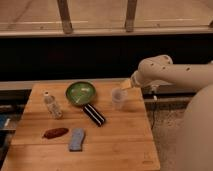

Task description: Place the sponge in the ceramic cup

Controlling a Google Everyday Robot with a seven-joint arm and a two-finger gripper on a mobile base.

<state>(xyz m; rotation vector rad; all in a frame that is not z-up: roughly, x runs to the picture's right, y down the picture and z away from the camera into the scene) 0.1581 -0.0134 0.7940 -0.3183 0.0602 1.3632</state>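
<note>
At the left of the frame, standing upright on the bench (120,145): a clear bottle (52,105). Below it, at the lower left: a reddish-brown lump (55,132). Just beside that lump, on its right: the sponge (77,139), lying flat on the wood, well apart from the cup and not inside it. Higher up, near the middle: a green pan (81,93), with its black handle (94,114) pointing down and right, between sponge and cup. Right of the pan, standing upright: the ceramic cup (118,98). Just up and right of the cup, close to its rim: the gripper (126,84), jaws wide and holding nothing. Reaching in from the right edge: the white arm (170,72).

Seems to call for a trip over to the sponge.

- Swing across high, to clear the cup and the pan handle.
- Come straight down over the middle of the sponge.
- Turn the jaws across its short side.
- Stay clear of the lump close by.
- Go down close to the wood before squeezing, since thin and flat.
- Squeeze softly; probably squashy.
- Lift straight up.
- Then over the cup, line up with the opening.
- Likely a tight fit, so go in end first and low, then let go.
- Take care not to tip the cup.
</note>
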